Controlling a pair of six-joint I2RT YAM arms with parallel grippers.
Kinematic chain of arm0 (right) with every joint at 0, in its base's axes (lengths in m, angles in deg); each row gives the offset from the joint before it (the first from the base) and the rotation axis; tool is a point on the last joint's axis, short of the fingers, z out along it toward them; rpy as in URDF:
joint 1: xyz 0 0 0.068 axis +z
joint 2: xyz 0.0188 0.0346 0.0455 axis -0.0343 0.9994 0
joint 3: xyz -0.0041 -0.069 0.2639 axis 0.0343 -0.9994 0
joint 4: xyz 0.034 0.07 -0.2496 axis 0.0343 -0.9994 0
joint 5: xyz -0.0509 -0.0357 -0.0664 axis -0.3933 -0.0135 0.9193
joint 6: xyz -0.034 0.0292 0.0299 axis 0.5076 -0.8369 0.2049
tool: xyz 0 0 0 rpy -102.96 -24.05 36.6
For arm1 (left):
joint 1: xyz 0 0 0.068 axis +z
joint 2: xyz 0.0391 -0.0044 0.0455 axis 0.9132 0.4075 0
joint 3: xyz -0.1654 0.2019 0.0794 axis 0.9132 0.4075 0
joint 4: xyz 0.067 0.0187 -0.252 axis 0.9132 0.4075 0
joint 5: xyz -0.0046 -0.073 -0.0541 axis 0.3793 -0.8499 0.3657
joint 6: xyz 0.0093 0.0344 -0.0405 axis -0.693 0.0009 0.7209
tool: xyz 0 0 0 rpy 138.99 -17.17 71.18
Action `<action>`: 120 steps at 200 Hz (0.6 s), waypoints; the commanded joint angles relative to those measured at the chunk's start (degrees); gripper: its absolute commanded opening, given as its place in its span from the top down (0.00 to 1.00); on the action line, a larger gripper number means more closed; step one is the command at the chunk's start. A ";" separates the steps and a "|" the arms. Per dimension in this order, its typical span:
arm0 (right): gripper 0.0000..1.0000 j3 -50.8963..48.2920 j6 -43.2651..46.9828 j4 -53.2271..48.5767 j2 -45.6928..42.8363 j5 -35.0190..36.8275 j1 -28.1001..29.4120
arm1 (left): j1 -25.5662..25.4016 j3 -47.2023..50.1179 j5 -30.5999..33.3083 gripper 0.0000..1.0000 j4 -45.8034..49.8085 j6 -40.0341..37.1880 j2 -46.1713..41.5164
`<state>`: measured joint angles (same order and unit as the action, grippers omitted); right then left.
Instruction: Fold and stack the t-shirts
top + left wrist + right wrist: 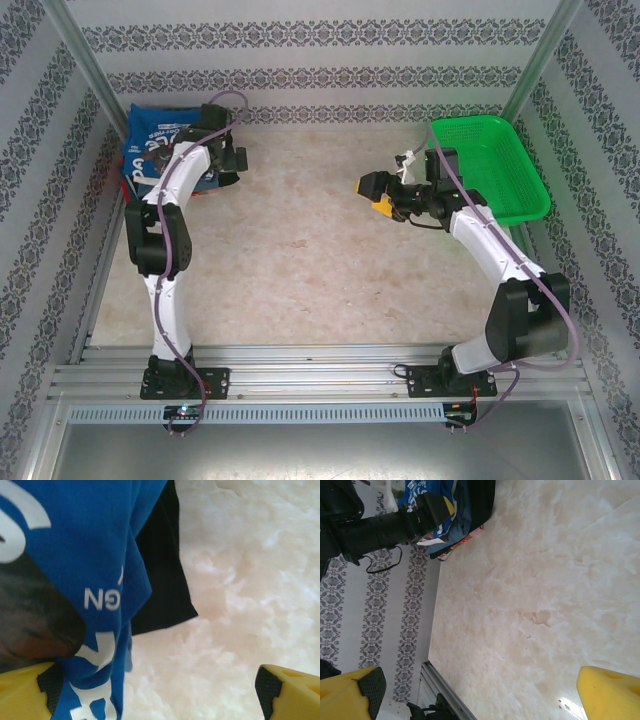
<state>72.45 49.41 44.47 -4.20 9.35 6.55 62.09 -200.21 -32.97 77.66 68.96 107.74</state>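
A royal-blue cloth t-shirt with white lettering [158,140] is seen crumpled atop a pile at the far left corner of the pale marbled tabletop [300,260]. A black cloth shirt [162,580] shows beneath it. The jaws of the left gripper [160,695] are spread wide at the pile's edge with nothing pinched, the blue cloth just beside one yellow fingertip [20,692]. The right gripper [379,196] is held over mid-tabletop, jaws likewise spread and empty, near a green plastic basket [495,160].
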 commanded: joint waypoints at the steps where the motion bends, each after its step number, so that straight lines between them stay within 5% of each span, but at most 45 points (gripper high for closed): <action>1: 0.02 -1.15 0.82 0.30 -2.00 -2.14 -1.08 | -1.03 -4.17 9.79 0.01 2.25 -3.85 3.64; 48: 0.02 -1.42 2.48 -1.75 -2.57 -3.87 -3.71 | -2.54 -17.65 19.67 0.02 9.97 -8.31 14.36; 81: 0.02 -1.68 3.07 -2.25 -2.32 -4.60 -4.90 | -2.73 -13.75 21.99 0.05 4.49 -10.19 13.67; 120: 0.02 -2.69 3.52 -2.36 -2.27 -5.40 -5.70 | -2.60 -11.28 23.84 0.48 0.73 -11.41 12.04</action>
<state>70.99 51.25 42.68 -5.23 6.07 1.52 59.32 -213.72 -12.10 82.25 59.89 122.25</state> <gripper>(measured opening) 0.980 0.632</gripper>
